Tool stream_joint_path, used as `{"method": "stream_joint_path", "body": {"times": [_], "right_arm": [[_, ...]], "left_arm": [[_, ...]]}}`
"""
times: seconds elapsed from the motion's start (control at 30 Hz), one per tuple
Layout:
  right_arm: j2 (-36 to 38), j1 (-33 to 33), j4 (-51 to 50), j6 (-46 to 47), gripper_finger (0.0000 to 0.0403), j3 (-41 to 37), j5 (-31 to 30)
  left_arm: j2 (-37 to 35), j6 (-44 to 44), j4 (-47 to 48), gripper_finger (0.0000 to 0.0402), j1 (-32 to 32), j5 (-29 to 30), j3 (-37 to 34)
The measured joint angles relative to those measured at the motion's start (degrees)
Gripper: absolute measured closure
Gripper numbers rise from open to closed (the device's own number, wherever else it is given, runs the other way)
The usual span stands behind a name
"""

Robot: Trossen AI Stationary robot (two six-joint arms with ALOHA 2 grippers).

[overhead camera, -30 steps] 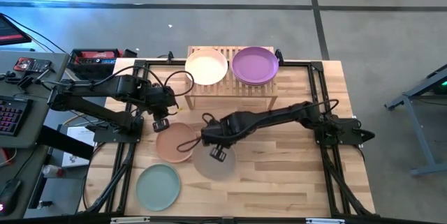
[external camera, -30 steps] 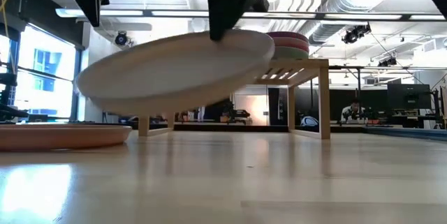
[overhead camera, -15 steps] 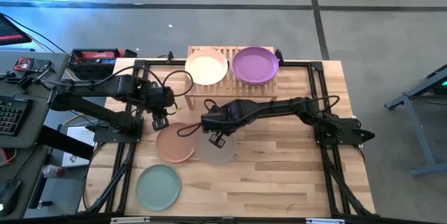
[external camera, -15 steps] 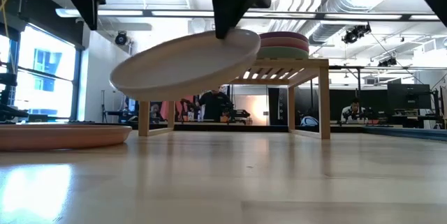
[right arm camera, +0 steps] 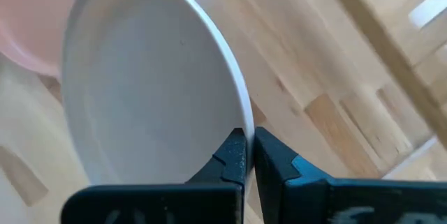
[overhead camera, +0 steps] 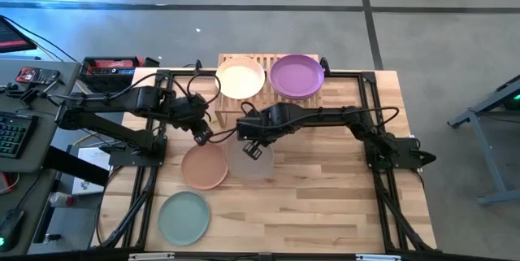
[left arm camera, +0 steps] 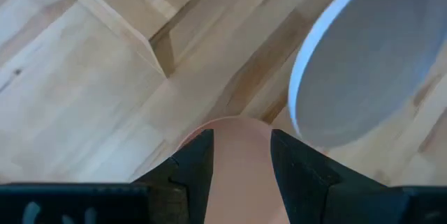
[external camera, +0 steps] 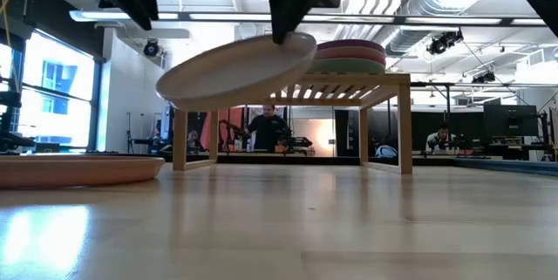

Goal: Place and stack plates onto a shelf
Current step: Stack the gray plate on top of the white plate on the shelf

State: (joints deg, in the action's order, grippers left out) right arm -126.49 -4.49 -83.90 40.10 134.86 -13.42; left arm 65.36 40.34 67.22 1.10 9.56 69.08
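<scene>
My right gripper (overhead camera: 252, 149) is shut on a pale plate (overhead camera: 250, 165), which hangs in the air in front of the shelf (overhead camera: 268, 102). On the shelf a beige plate (overhead camera: 240, 78) lies at the left. A purple plate (overhead camera: 296, 76) tops a stack (external camera: 349, 53) at the right. A peach plate (overhead camera: 204, 166) and a sage green plate (overhead camera: 184, 217) lie flat on the table. My left gripper (overhead camera: 201, 137) stands open above the peach plate's far edge (left arm camera: 241, 147), clear of it. My right gripper pinches the pale plate's rim (right arm camera: 242, 123) between its two fingers, on the plate's far side. The fingers (external camera: 288, 27) come from above, pointing down. The plate (external camera: 237, 72) is lifted clear of the table and tilted, high at the held edge and lower toward the left.
A black frame (overhead camera: 370, 106) runs round the tabletop's edges. The shelf's near left leg (left arm camera: 157, 53) stands close to my left gripper. Bare wood lies to the right of the plates (overhead camera: 341, 188). A person (external camera: 266, 127) shows in the room beyond the shelf.
My right gripper has carried the pale plate up and toward the far edge, nearer the shelf; the plate stays tilted and clear of the table. My left gripper has rolled about its wrist above the peach plate.
</scene>
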Motion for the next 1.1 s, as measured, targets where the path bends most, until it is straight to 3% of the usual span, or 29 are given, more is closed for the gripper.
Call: {"method": "stream_joint_path", "body": {"times": [0.23, 0.83, 1.1], "right_arm": [[1.6, 2.3, 2.6, 0.0, 0.0403, 0.1, -0.5], [1.7, 5.7, 14.0, -3.1, 0.0403, 0.1, 0.5], [1.7, 5.6, 15.2, -4.1, 0.0403, 0.1, 2.5]], "left_arm": [[0.0, 3.1, -1.3, 0.027, 1.7, 0.0, 0.0], [0.0, 1.5, -1.5, 0.027, 1.9, 0.1, 0.0], [0.0, 1.4, -1.0, 0.027, 1.9, 3.0, 0.0]]}}
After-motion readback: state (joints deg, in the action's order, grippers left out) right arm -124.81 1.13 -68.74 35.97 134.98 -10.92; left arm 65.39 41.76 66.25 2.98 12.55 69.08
